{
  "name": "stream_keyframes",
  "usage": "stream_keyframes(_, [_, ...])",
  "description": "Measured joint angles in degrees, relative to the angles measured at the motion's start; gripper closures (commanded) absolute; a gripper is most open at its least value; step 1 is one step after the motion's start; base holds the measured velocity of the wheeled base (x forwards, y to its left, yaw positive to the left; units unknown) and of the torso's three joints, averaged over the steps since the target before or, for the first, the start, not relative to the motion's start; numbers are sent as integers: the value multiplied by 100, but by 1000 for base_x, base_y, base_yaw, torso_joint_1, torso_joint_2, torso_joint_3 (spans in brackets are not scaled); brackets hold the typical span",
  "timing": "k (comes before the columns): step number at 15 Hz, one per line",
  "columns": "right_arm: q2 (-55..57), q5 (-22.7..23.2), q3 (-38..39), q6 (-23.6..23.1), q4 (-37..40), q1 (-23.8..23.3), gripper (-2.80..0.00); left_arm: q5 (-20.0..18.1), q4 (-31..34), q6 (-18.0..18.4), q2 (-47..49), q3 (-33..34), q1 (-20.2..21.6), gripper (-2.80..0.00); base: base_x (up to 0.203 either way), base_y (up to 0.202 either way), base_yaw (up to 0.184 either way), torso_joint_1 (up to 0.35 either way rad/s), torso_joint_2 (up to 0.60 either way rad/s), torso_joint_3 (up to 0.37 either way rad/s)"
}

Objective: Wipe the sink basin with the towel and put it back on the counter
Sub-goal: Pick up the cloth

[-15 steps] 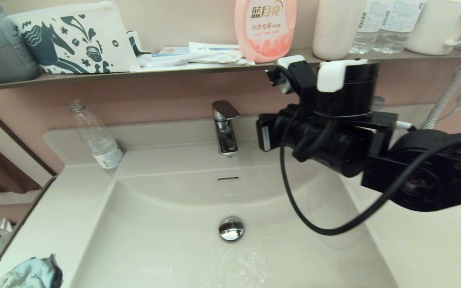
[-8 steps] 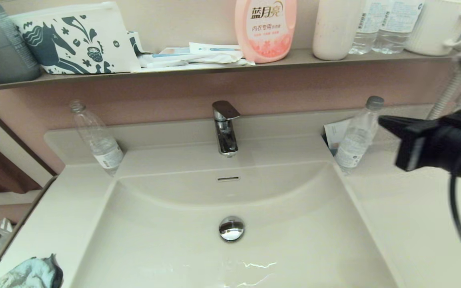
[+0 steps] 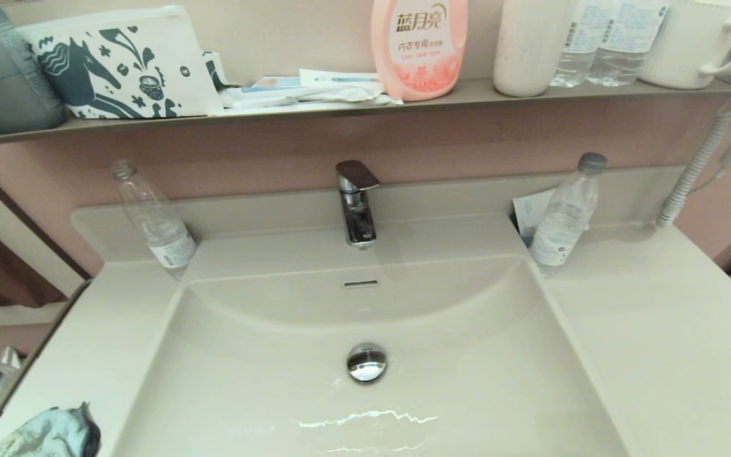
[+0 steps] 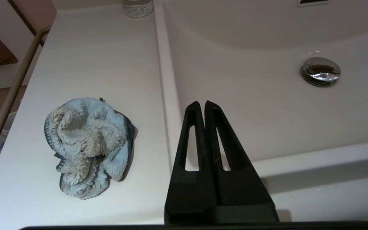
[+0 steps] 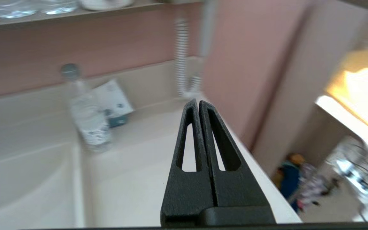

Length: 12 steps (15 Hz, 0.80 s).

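two grippers, each with fingers pressed together and empty: left gripper (image 4: 204,103) over the front rim of the sink basin (image 3: 245,381), right gripper (image 5: 197,102) above the counter (image 3: 657,330). pink detergent bottle (image 3: 420,47) reads "蓝月亮". towel (image 4: 88,145) lies crumpled at lower left of the head view on the glossy cream counter; no clear long axis. pink wall behind.

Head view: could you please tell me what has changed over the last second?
The right arm swung from over the sink basin out to the robot's right and left the view, uncovering the bottle. The towel stayed crumpled on the counter.
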Motion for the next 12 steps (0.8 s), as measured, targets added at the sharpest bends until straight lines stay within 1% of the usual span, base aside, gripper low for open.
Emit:
stream_keyframes(3, [-1045, 166, 629, 237, 524, -395, 0, 0, 1, 0, 0, 0, 0, 0, 0, 0, 0, 0, 0, 0])
stream_keyframes(5, [-1491, 257, 1009, 324, 606, -561, 0, 0, 1, -2, 0, 0, 0, 0, 0, 0, 0, 0, 0, 0])
stream_keyframes(7, [-1857, 448, 1364, 350, 621, -642, 0, 2, 1, -1, 0, 0, 0, 0, 0, 0, 0, 0, 0, 0])
stream_keyframes(8, [-2068, 614, 1563, 347, 632, -672, 0, -1, 1, -2, 0, 0, 0, 0, 0, 0, 0, 0, 0, 0])
stream_keyframes(12, [-2802, 1568, 2567, 389, 754, -720, 0, -2, -2, -5, 0, 0, 0, 0, 0, 0, 0, 0, 0, 0])
